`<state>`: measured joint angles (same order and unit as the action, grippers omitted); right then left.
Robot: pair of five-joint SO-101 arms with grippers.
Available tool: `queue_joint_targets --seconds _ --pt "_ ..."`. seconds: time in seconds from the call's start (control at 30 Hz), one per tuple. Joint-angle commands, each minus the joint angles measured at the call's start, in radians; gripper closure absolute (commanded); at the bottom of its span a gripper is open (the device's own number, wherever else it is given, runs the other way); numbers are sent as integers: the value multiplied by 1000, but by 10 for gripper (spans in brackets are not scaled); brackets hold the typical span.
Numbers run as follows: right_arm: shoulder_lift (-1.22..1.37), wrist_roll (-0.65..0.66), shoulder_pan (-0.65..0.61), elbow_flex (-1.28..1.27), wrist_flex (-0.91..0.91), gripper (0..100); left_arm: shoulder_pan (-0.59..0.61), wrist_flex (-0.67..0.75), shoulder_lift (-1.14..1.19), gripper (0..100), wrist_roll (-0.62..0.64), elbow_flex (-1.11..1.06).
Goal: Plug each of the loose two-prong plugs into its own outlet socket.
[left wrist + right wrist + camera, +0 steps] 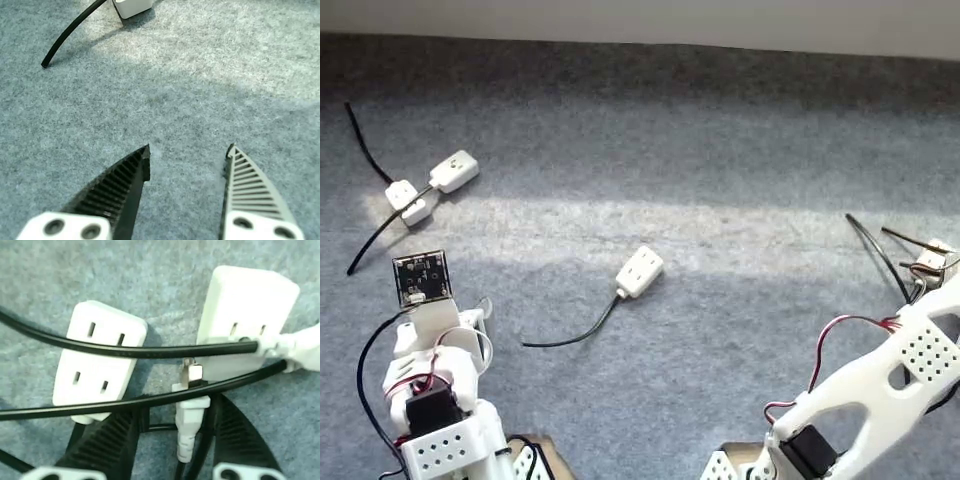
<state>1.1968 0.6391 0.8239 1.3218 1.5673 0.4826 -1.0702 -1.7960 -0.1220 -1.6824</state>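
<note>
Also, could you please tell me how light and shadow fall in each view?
High view: a pale bright band crosses the grey carpet, grazing the white plastic outlet block. Left wrist view: the open left gripper hangs over shaded carpet, brighter ground beyond. Right wrist view: soft shadows edge the two white sockets.

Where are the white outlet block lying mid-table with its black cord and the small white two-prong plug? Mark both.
White outlet block (640, 272): high view, top face.
Small white two-prong plug (192, 412): right wrist view, white body behind the metal prongs.
</note>
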Motion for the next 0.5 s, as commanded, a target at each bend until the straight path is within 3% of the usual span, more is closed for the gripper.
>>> queue_joint_targets --seconds 0.0,0.13,0.47 --pt "-2 -74 -13 97 24 892 8 14 -2 755 8 -12" --pt "-2 -86 -10 205 27 961 8 14 -2 755 8 -12" --pt "-47 -126 -107 461 197 965 8 15 -2 755 8 -12"
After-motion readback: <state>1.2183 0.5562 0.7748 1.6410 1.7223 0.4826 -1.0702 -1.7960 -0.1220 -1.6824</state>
